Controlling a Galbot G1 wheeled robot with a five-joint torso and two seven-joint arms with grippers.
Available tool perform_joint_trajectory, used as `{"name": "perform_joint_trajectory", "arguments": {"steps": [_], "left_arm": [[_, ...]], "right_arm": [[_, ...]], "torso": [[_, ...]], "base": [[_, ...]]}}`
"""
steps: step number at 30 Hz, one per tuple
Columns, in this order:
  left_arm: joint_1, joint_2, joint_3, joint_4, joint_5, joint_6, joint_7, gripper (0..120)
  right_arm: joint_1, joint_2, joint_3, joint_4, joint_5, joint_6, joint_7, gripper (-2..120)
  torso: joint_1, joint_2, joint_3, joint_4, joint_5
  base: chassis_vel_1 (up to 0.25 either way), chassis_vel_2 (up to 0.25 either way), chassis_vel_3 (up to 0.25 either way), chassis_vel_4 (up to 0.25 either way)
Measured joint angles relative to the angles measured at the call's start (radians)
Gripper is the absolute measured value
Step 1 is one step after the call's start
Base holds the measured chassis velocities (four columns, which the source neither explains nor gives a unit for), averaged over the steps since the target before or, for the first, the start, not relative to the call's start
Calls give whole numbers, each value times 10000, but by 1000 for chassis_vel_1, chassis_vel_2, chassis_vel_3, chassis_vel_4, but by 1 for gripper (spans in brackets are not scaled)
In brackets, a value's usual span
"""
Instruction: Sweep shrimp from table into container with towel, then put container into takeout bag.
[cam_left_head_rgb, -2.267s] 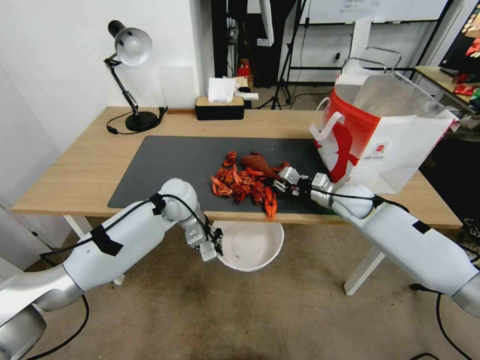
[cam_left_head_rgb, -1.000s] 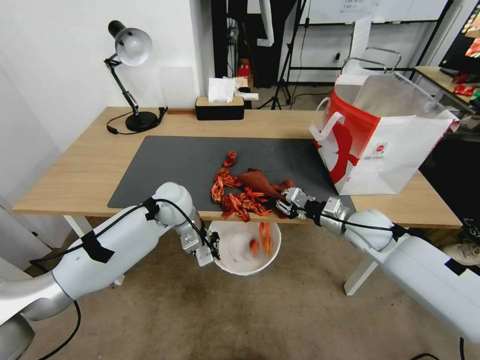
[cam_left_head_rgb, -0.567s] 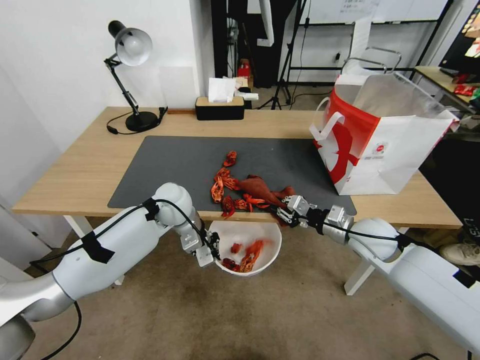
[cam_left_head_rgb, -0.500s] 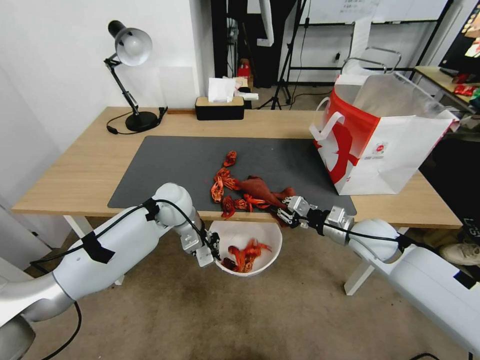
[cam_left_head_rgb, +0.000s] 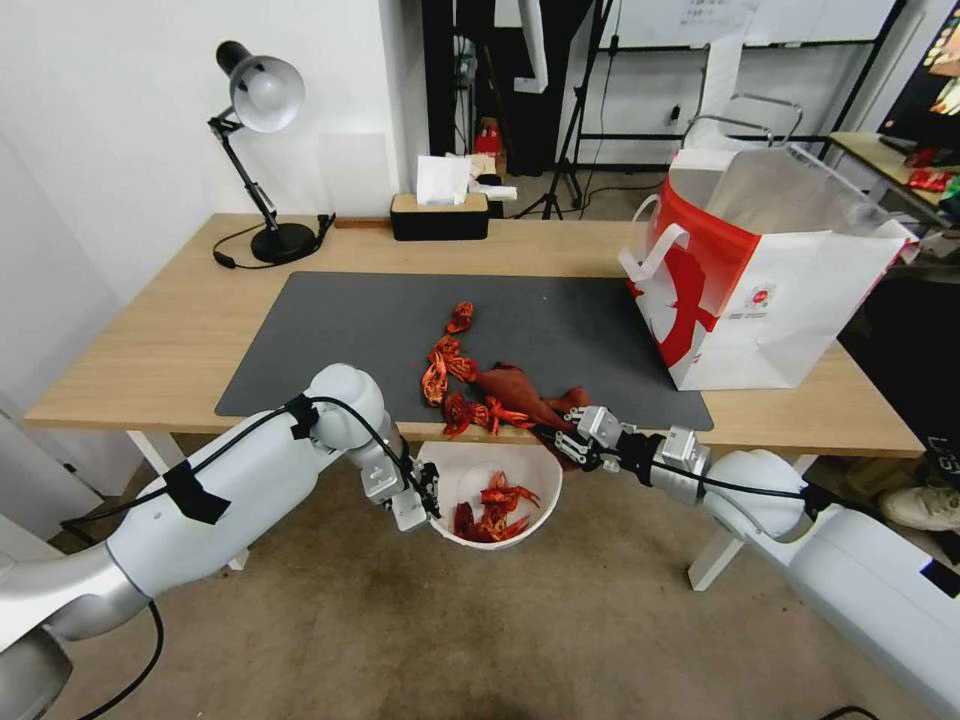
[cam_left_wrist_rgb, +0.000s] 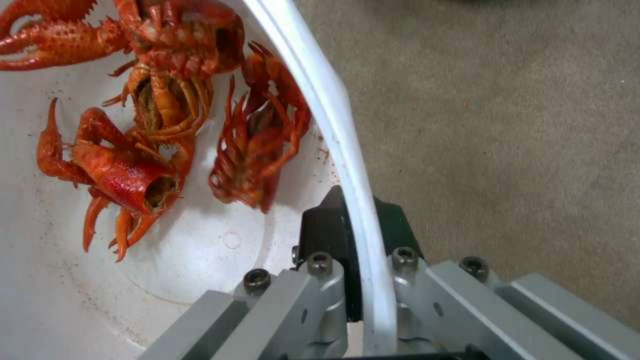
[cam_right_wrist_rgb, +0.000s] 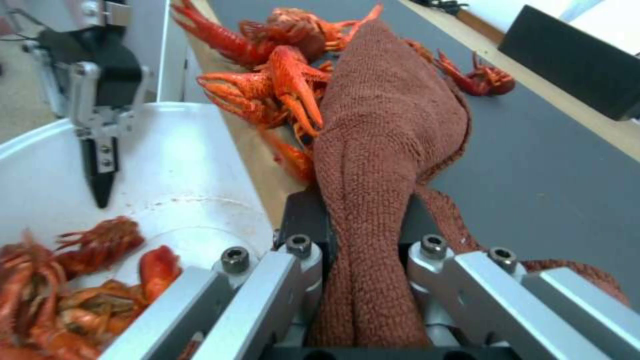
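The white container (cam_left_head_rgb: 541, 489) hangs just below the table's (cam_left_head_rgb: 150, 340) front edge, my left gripper (cam_left_head_rgb: 428, 495) shut on its rim (cam_left_wrist_rgb: 347, 150). Several red shrimp (cam_left_head_rgb: 495, 512) lie inside it (cam_left_wrist_rgb: 167, 115). More shrimp (cam_left_head_rgb: 452, 380) stay on the grey mat near the edge (cam_right_wrist_rgb: 267, 85). My right gripper (cam_left_head_rgb: 562, 440) is shut on the rust-brown towel (cam_left_head_rgb: 515, 388), which drapes over the table edge among the shrimp (cam_right_wrist_rgb: 387, 135). The takeout bag (cam_left_head_rgb: 770, 270) stands open at the table's right.
A black desk lamp (cam_left_head_rgb: 262, 150) stands at the back left and a black tissue box (cam_left_head_rgb: 440, 212) at the back middle. The grey mat (cam_left_head_rgb: 340, 330) covers the table's middle. Bare floor (cam_left_head_rgb: 400, 630) lies below the container.
My right gripper dragged the towel toward the front edge and several shrimp fell from the mat into the container. My left gripper kept holding the container under the edge.
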Motion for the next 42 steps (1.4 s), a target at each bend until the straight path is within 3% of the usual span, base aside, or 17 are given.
{"name": "perform_joint_trajectory", "arguments": {"steps": [42], "left_arm": [[5,40,3,-104,8,5,3,0]], "right_arm": [[-2603,-78,1682,1180,12,504,-1099,9]], "torso": [[0,0,-1,0,0]], "base": [[0,0,0,0]]}}
